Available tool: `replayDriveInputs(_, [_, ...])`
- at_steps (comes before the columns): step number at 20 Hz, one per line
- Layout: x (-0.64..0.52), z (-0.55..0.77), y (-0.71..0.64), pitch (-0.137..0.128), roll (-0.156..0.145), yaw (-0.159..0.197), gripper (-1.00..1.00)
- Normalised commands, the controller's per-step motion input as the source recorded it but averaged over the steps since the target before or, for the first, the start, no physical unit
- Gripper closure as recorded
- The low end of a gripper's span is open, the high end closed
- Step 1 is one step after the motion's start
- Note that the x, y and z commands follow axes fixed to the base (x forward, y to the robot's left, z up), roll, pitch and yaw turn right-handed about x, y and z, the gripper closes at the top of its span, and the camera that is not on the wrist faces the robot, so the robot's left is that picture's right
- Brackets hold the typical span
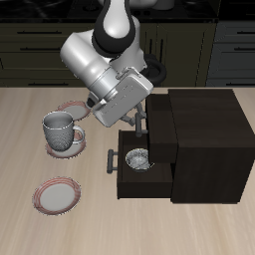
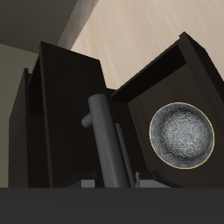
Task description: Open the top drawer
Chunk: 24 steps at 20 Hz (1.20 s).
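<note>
Looking down, I am seeing the top drawer [image 1: 139, 184] still shut in the cabinet [image 1: 204, 139], with its handle [image 2: 101, 131] close under the hand [image 1: 127, 127]. I cannot tell whether the fingers are holding the bar or standing apart. If I am pulling at a slant, the bar may slip, or the cabinet may be dragged over the surface [image 1: 30, 224]. I am counting one bowl [image 2: 182, 134] in the lower drawer, one mug [image 1: 60, 130] and three plates [image 1: 57, 195].
</note>
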Motion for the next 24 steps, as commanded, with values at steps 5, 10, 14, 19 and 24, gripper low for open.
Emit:
replayDriveInputs(5, [-0.06, 0.11, -0.41, -0.022, -0.044, 0.007, 1.00])
replayDriveInputs(10, [-0.05, 0.03, -0.27, -0.013, -0.028, 0.005, 1.00])
replayDriveInputs(14, [-0.05, 0.01, -0.28, -0.006, -0.037, 0.000, 1.00])
replayDriveInputs(19, [-0.07, -0.01, -0.39, -0.002, -0.052, -0.010, 1.00])
replayDriveInputs(24, [-0.11, 0.08, -0.29, -0.015, -0.034, 0.005, 1.00])
